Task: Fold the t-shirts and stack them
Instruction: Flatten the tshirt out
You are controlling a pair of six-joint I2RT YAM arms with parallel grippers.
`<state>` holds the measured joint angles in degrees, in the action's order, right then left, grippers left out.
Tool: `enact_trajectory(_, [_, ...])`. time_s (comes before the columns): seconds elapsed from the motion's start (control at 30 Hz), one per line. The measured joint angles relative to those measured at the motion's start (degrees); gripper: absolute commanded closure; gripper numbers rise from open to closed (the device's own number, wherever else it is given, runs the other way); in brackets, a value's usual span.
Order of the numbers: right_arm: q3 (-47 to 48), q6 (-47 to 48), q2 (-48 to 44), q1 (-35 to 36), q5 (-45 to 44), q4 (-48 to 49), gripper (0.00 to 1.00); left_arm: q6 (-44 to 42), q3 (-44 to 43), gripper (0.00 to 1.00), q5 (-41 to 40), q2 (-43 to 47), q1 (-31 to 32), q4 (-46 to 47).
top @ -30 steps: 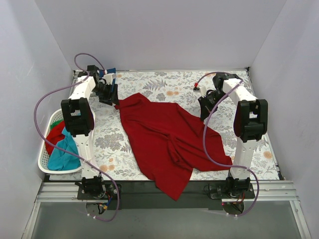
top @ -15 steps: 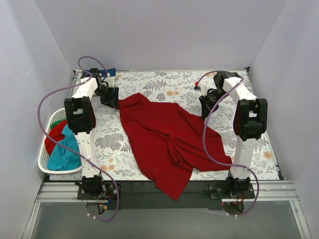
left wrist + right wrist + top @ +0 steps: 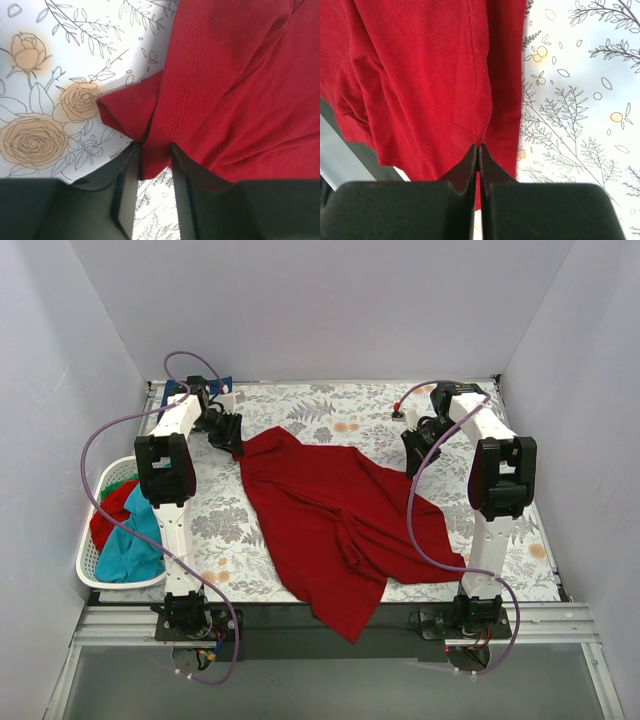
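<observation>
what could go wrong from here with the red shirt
1. The left claw has only a narrow fold of the dark red t-shirt between its fingers, so the cloth may slip out.
2. The shirt's near end hangs over the table edge; its weight could drag it off.
</observation>
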<state>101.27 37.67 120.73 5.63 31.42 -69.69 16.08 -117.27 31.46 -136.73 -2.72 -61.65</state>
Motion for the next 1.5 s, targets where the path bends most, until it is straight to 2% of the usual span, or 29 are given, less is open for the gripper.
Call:
enact_trajectory(0.3, [0.3,0.0,0.3,0.0,0.0,-0.6,0.99,-1.0,0.1,0.71,-0.3,-0.2,0.0,-1.9])
enact_trajectory(0.4, [0.8,-0.1,0.3,-0.1,0.0,-0.8,0.99,-1.3,0.5,0.82,-0.6,-0.2,0.0,-2.2])
enact_trajectory(0.43, [1.0,-0.1,0.3,-0.1,0.0,-0.9,0.99,-1.3,0.6,0.93,-0.6,-0.2,0.0,-2.2])
enact_trajectory(0.47, [1.1,-0.1,0.3,-0.1,0.0,-0.8,0.99,-1.4,0.6,0.98,-0.6,-0.2,0.0,-2.3])
enact_trajectory(0.63, [3.0,-0.1,0.3,-0.7,-1.0,-1.0,0.99,-1.1,-0.1,1.00,-0.7,-0.2,0.0,-2.3])
enact_trajectory(0.73, [6.9,-0.1,0.3,-2.0,-2.5,-1.3,0.99,0.0,-3.1,1.00,-0.8,0.0,0.0,-2.2])
enact_trajectory(0.9, [20.8,-1.1,0.2,-7.8,-5.0,0.3,0.99,4.9,-6.5,1.00,-1.4,4.9,-0.6,3.8])
enact_trajectory(1.0, [24.6,-2.5,-1.7,-11.8,-6.9,5.0,0.99,8.5,-6.5,1.00,-1.6,10.4,-1.3,9.6])
enact_trajectory(1.1, [24.2,-3.8,-5.2,-14.7,-9.1,10.1,0.99,12.3,-7.0,1.00,-1.4,15.6,-1.7,16.4])
enact_trajectory(1.3, [23.0,-6.5,-12.5,-13.7,-13.2,23.3,0.99,17.4,-14.1,1.00,-2.3,17.5,-1.2,27.3])
enact_trajectory(1.5, [22.9,-8.3,-18.9,-13.0,-16.0,35.9,0.99,20.6,-15.7,1.00,-4.6,18.8,-1.3,36.1])
